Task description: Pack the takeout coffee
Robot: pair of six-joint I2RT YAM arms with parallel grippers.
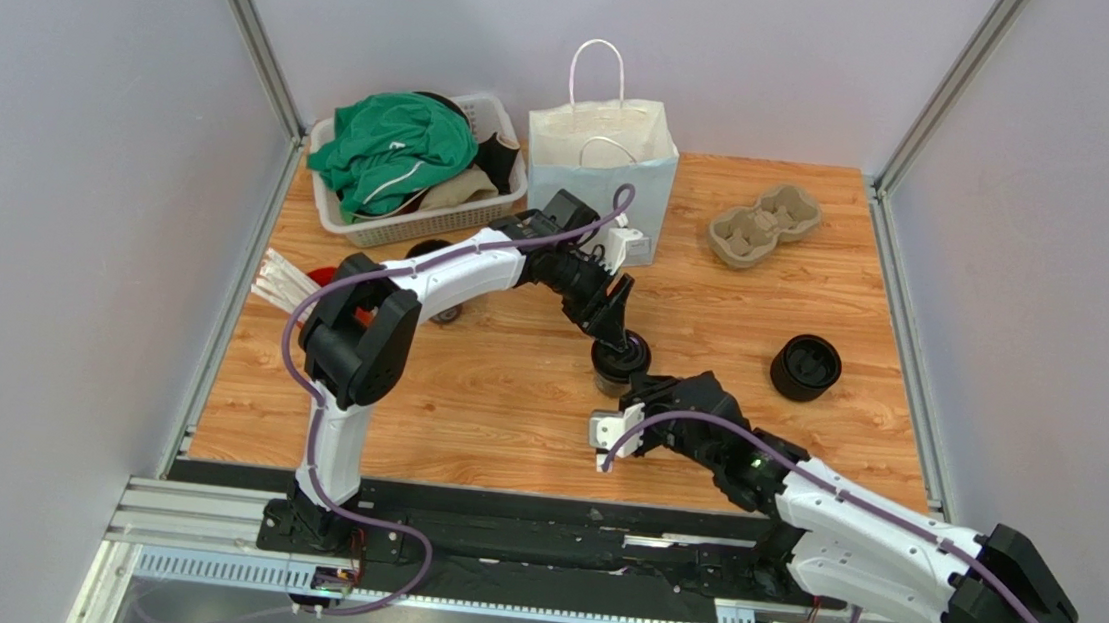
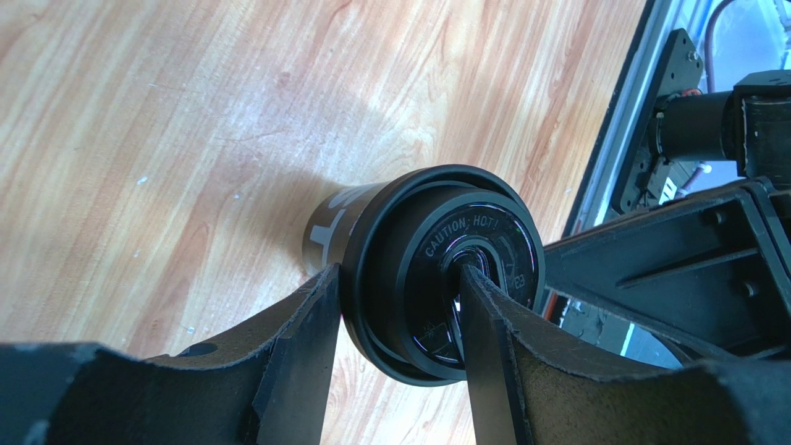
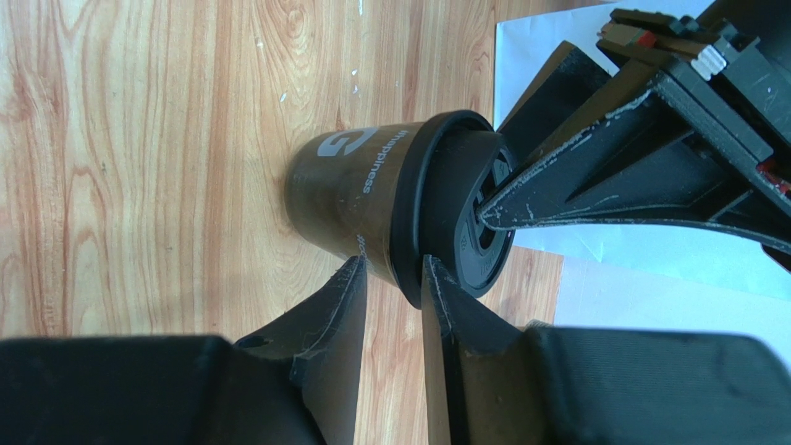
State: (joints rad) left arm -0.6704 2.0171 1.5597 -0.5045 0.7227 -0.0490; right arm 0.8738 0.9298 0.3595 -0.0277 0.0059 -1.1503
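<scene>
Top external view: the takeout coffee (image 1: 620, 360) stands upright near the middle of the wooden surface (image 1: 492, 404), with both arms meeting over it, the left one reaching in from the far left and the right one from the near right. Left wrist view shows the left gripper (image 2: 397, 287) clamped across the cup's black lid: one finger (image 2: 292, 366) lies against the outside of the lid's rim, while the other presses down on the lid's top at the sip recess, beside the words "CAUTION HOT". Right wrist view shows the right gripper (image 3: 395, 273) with only a narrow gap between its tips, which sit at the lid's rim, one by the cup wall and one by the rim's edge; whether they pinch the rim or merely rest beside it I cannot tell. At the far edge a white paper bag (image 1: 605, 151) stands upright, with a basket of clothes (image 1: 415, 164) just to its left and a cardboard cup carrier (image 1: 764, 225) to its right. A squat black round piece (image 1: 806, 367) sits apart, to the right of the cup.
</scene>
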